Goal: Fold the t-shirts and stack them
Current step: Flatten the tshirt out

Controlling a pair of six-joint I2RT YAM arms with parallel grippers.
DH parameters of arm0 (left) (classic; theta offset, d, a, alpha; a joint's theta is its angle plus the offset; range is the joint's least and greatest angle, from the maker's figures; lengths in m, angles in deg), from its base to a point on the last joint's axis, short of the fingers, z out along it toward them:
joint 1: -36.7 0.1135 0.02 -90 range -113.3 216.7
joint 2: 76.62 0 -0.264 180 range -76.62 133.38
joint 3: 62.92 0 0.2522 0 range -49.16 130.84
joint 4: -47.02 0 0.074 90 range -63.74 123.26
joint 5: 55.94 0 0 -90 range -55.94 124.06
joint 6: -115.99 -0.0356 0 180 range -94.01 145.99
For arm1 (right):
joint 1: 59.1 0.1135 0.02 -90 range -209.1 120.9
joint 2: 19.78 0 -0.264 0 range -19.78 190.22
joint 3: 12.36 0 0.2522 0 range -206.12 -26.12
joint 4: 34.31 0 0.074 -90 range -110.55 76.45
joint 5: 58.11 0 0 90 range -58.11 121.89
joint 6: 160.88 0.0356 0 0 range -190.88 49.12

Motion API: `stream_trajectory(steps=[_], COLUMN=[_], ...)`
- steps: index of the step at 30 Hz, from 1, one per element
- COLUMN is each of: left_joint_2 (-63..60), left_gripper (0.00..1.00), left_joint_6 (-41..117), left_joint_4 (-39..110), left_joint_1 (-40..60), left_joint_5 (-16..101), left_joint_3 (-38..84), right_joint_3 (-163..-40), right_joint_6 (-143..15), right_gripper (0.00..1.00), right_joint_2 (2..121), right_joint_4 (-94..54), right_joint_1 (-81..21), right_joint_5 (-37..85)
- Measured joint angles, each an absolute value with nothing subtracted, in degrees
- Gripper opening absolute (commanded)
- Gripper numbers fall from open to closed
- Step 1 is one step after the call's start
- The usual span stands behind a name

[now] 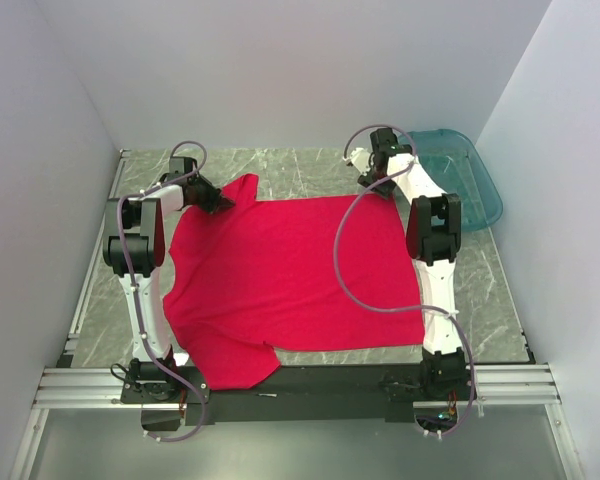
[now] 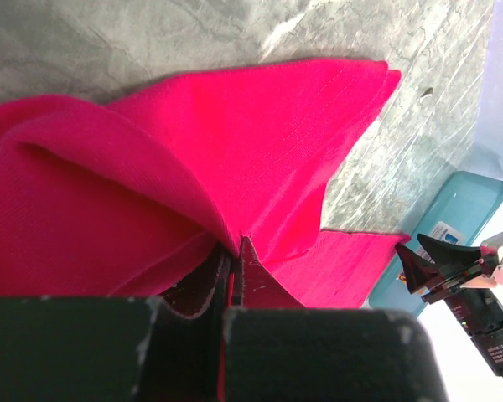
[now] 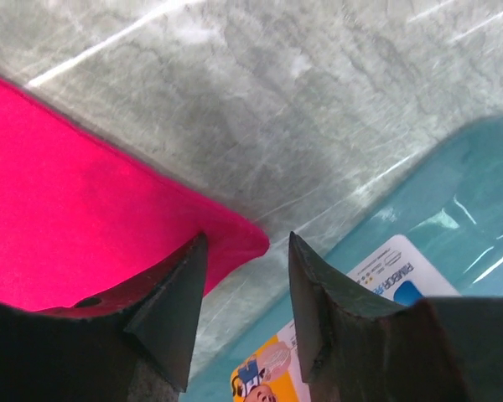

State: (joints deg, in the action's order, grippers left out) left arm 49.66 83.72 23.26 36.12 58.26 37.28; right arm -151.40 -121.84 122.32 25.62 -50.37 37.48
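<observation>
You see the left claw [image 2: 235, 251] clamped on a fold of the red t-shirt [image 2: 193, 142], with cloth bunching on either side of its closed tips. One pointed corner of the t-shirt reaches over the grey marbled worktop [image 2: 151, 33]. At right stands a teal basin [image 2: 465, 201], with the right claw [image 2: 432, 255] just beside it.

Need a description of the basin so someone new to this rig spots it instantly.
Start at the grey marbled table and go to its far right corner, past the spread red t-shirt. The basin sits there: the only see-through teal plastic thing, shallow with rounded corners.
</observation>
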Motion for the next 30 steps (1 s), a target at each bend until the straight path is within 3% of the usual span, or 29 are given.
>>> stream_trajectory(steps=[8, 18, 30], left_joint_2=[49.66, 49.66, 49.66], left_gripper=[0.00, 0.00, 0.00], left_joint_6=[83.72, 83.70, 83.70], left_joint_4=[23.09, 23.02, 22.91], left_joint_1=[36.12, 36.12, 36.12], left_joint_5=[58.24, 58.24, 58.24], left_joint_3=[37.28, 37.28, 37.28], right_joint_3=[-153.45, -153.39, -150.72], right_joint_6=[-123.11, -124.24, -124.07], right_gripper=[0.43, 0.25, 0.15], right_joint_2=[123.72, 123.78, 122.56], right_joint_4=[26.28, 27.15, 25.40], right_joint_1=[-50.69, -51.00, -51.50], right_joint_5=[36.75, 34.31, 32.58])
